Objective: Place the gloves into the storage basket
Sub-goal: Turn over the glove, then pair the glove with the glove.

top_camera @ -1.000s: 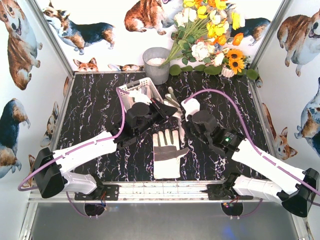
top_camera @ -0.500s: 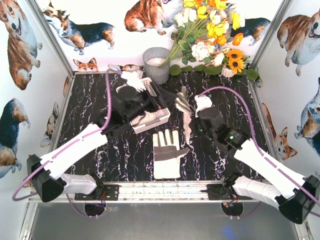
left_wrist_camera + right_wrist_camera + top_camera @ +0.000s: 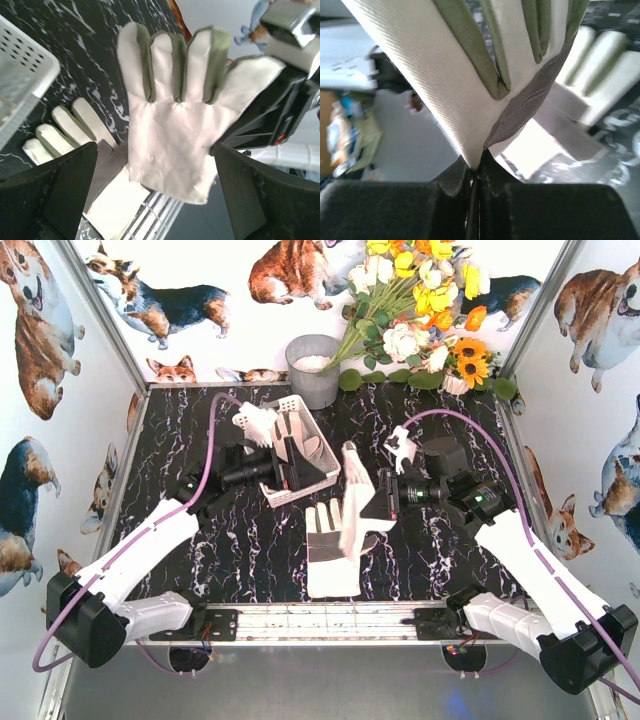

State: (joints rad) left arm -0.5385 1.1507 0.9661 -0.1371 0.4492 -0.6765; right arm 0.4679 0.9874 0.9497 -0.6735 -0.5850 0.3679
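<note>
From above, right jaws pinch the upright glove (image 3: 350, 495) just beside the basket (image 3: 322, 465), the flat glove (image 3: 330, 552) on the surface (image 3: 180, 440); left wrist, left jaws gape empty, facing it; right wrist, only an edge is pinched, so carry slowly over the basket.

Cream-white fabric work glove w/ grey patches (image 3: 330, 558) flat nr table's front edge, centre, 2nd same glove (image 3: 352, 505) upright in air above it, fingers up, white slotted plastic basket (image 3: 320, 452) nearby, toward back-left.
</note>
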